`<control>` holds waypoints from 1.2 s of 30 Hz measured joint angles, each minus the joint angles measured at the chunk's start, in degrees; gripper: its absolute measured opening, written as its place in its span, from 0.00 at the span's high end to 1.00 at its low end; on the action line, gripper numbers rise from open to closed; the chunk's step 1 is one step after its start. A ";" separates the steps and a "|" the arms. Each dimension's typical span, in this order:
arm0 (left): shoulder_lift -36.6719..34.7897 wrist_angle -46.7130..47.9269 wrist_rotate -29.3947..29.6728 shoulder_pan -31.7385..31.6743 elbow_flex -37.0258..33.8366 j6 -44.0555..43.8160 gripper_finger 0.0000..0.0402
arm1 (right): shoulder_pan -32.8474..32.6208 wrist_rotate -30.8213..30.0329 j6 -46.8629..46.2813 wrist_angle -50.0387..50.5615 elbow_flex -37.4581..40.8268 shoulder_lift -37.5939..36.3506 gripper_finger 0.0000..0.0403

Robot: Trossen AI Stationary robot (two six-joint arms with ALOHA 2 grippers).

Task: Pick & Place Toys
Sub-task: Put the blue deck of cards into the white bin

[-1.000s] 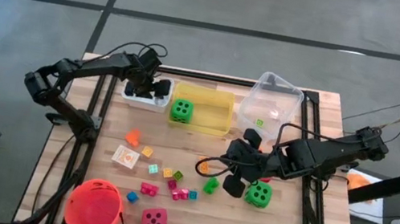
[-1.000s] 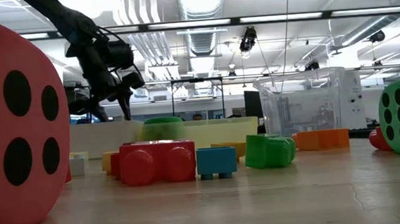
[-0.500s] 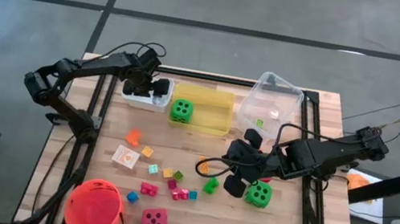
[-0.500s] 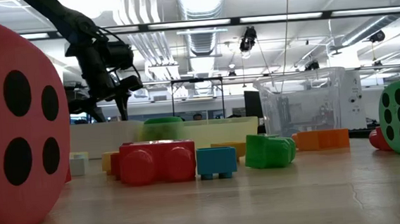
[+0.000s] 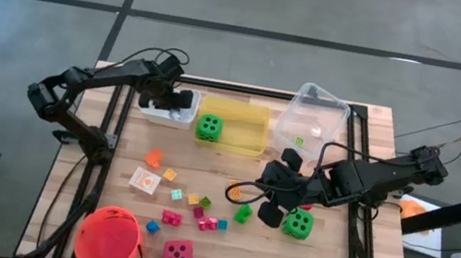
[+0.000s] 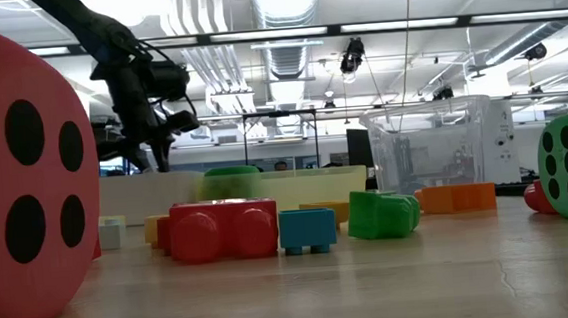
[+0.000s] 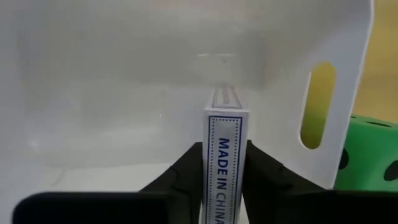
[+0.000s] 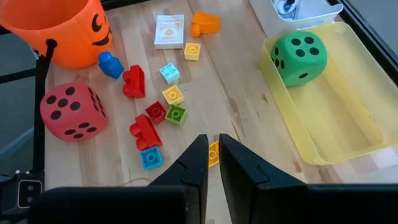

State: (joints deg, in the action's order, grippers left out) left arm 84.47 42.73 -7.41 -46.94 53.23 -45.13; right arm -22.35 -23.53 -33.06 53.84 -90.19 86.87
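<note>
My left gripper (image 5: 167, 100) hangs over the white bin (image 5: 177, 120) at the far left, shut on a white card pack (image 7: 225, 134) printed "MADE IN CHINA". My right gripper (image 8: 212, 155) is shut and touches nothing, above the table's middle right beside a green die (image 5: 297, 223) and a green block (image 5: 243, 213). Another green die (image 5: 208, 126) sits in the yellow bin (image 5: 243, 140). Small bright blocks (image 5: 198, 210), an orange wedge (image 5: 153, 157), a white card (image 5: 145, 180) and a pink-red die (image 5: 178, 253) lie on the wood. My left gripper pinches the card pack between its two fingers, one on each broad face (image 7: 211, 163), with the pack's narrow printed edge toward the wrist camera. The fingers slant steeply down from above into the white bin. Whether the pack rests on the bin's floor cannot be seen.
An orange bucket (image 5: 109, 238) stands at the near left corner. A clear bin (image 5: 312, 119) sits at the far right, next to the yellow bin. Black frame rails (image 5: 351, 252) run along both table sides.
My left gripper has stayed over the white bin and its fingers have drawn together, shutting on the card pack. The right gripper and the toys on the table have kept still.
</note>
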 joint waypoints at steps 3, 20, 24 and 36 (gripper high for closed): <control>-0.06 0.92 0.69 -0.56 0.02 0.00 0.80 | -0.10 0.02 -0.33 -0.01 0.00 0.00 0.92; 0.07 2.56 1.87 -0.85 -0.17 2.08 0.62 | -0.41 0.04 -0.41 -0.02 0.00 0.00 0.92; 0.07 2.54 1.83 -0.85 -0.17 1.88 0.54 | -0.41 0.04 -0.44 -0.04 0.00 0.00 0.92; 0.09 3.18 2.35 -1.90 -0.17 1.82 0.48 | -0.41 1.11 -1.53 -0.09 0.00 0.02 0.92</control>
State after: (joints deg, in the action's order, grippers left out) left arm 84.55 45.92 -5.06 -48.84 53.06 -43.31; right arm -22.76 -22.42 -34.58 53.76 -90.19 86.89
